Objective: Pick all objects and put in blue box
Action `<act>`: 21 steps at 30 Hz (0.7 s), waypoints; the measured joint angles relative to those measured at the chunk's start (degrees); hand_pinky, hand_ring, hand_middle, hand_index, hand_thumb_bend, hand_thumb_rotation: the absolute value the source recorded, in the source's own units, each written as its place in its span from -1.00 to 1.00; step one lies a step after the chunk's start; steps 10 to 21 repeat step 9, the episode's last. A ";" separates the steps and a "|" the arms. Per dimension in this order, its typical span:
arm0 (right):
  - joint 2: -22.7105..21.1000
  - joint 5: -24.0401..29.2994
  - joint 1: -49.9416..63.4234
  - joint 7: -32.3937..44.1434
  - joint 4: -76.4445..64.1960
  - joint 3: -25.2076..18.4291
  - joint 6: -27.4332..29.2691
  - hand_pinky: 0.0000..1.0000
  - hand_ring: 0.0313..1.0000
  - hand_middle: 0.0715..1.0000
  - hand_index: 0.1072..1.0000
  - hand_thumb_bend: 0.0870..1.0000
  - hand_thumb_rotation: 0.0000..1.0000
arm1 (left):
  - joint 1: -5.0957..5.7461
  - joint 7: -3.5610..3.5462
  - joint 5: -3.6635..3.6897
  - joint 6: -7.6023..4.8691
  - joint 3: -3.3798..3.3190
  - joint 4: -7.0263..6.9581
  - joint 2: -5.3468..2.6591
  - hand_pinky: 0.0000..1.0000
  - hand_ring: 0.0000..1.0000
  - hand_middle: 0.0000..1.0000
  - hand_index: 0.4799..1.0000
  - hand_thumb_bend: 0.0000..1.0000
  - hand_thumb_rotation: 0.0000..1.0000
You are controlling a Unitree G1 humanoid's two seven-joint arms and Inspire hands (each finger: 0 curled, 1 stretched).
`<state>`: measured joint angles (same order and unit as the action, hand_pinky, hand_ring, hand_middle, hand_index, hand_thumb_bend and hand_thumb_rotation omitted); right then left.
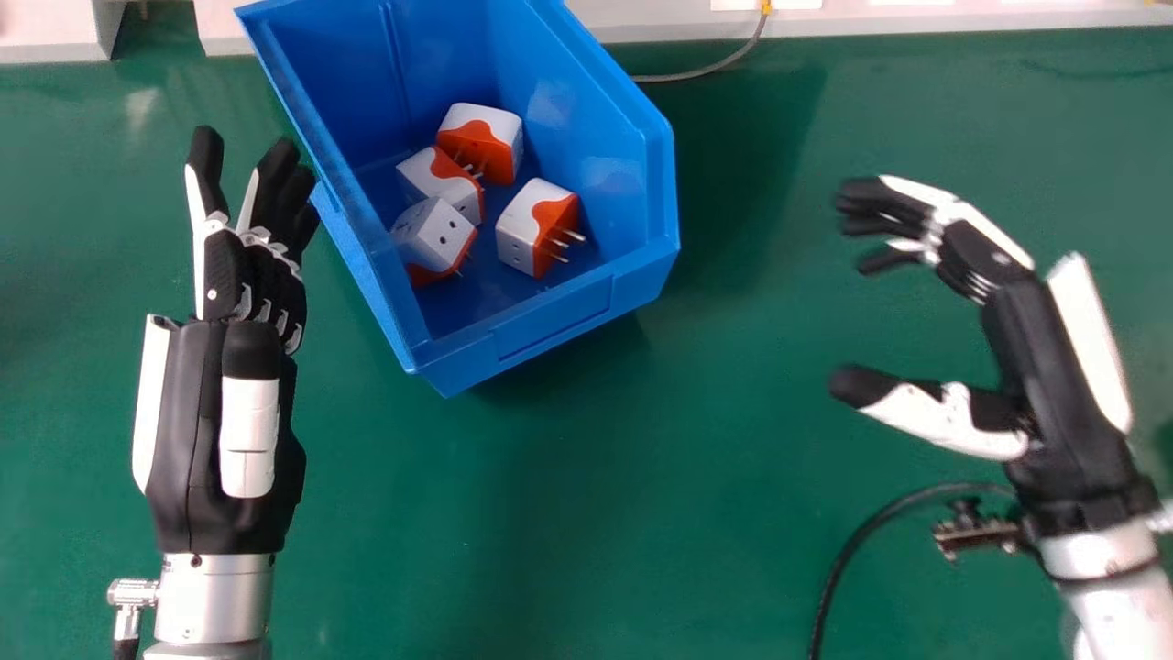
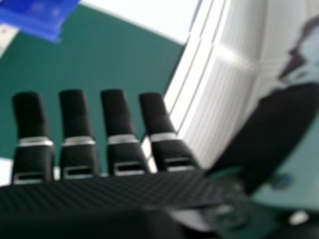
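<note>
Blue box (image 1: 550, 321), open-topped; four plug adapters (image 1: 519, 229) inside

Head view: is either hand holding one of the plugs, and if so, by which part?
Nothing is held: the right hand and left hand are both open, and the four plugs lie in the blue box.

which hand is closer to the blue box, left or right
Left. In the head view, the left hand is close beside the left side of the blue box; the right hand is off its right side, across a wider gap.
</note>
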<state>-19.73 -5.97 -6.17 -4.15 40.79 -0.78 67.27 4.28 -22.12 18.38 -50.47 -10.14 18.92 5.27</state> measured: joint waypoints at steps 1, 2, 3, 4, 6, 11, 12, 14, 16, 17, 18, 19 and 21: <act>0.56 0.48 0.53 0.00 0.01 -0.48 0.43 0.16 0.39 0.45 0.44 0.30 0.17 | 0.00 0.00 0.00 -0.08 -0.05 0.03 0.00 0.95 0.94 0.94 0.87 0.75 0.84; 1.14 0.77 0.97 -0.01 0.03 -0.99 0.86 0.15 0.39 0.44 0.44 0.30 0.19 | 0.03 0.00 0.00 -0.16 -0.12 0.04 0.00 0.96 0.94 0.94 0.87 0.75 0.84; 1.60 0.82 1.27 -0.01 0.12 -1.42 1.16 0.15 0.39 0.44 0.43 0.30 0.21 | 0.05 0.00 -0.01 -0.18 -0.19 0.04 0.00 0.96 0.94 0.94 0.88 0.75 0.84; 1.98 0.92 1.59 -0.01 0.40 -1.82 1.60 0.15 0.39 0.45 0.43 0.30 0.26 | 0.10 -0.01 -0.01 -0.19 -0.22 0.04 0.00 0.96 0.94 0.95 0.88 0.74 0.84; 2.87 1.20 2.29 0.03 1.14 -2.43 2.30 0.16 0.40 0.45 0.44 0.29 0.35 | 0.43 0.00 -0.01 -0.21 -0.36 0.03 0.01 0.96 0.94 0.95 0.89 0.74 0.84; 4.40 2.97 3.23 0.66 2.14 -2.92 2.37 0.20 0.43 0.49 0.47 0.35 0.48 | 0.84 -0.07 -0.01 -0.23 -0.44 0.04 0.08 0.98 0.95 0.96 0.89 0.74 0.84; 4.40 2.97 3.23 0.66 2.14 -2.92 2.37 0.20 0.43 0.49 0.47 0.35 0.48 | 0.84 -0.07 -0.01 -0.23 -0.44 0.04 0.08 0.98 0.95 0.96 0.89 0.74 0.84; 4.40 2.97 3.23 0.66 2.14 -2.92 2.37 0.20 0.43 0.49 0.47 0.35 0.48 | 0.84 -0.07 -0.01 -0.23 -0.44 0.04 0.08 0.98 0.95 0.96 0.89 0.74 0.84; 4.40 2.97 3.23 0.66 2.14 -2.92 2.37 0.20 0.43 0.49 0.47 0.35 0.48 | 0.84 -0.07 -0.01 -0.23 -0.44 0.04 0.08 0.98 0.95 0.96 0.89 0.74 0.84; 4.40 2.97 3.23 0.66 2.14 -2.92 2.37 0.20 0.43 0.49 0.47 0.35 0.48 | 0.84 -0.07 -0.01 -0.23 -0.44 0.04 0.08 0.98 0.95 0.96 0.89 0.74 0.84; 4.40 2.97 3.23 0.66 2.14 -2.92 2.37 0.20 0.43 0.49 0.47 0.35 0.48 | 0.84 -0.07 -0.01 -0.23 -0.44 0.04 0.08 0.98 0.95 0.96 0.89 0.74 0.84; 4.40 2.97 3.23 0.66 2.14 -2.92 2.37 0.20 0.43 0.49 0.47 0.35 0.48 | 0.84 -0.07 -0.01 -0.23 -0.44 0.04 0.08 0.98 0.95 0.96 0.89 0.74 0.84; 4.40 2.97 3.23 0.66 2.14 -2.92 2.37 0.20 0.43 0.49 0.47 0.35 0.48 | 0.84 -0.07 -0.01 -0.23 -0.44 0.04 0.08 0.98 0.95 0.96 0.89 0.74 0.84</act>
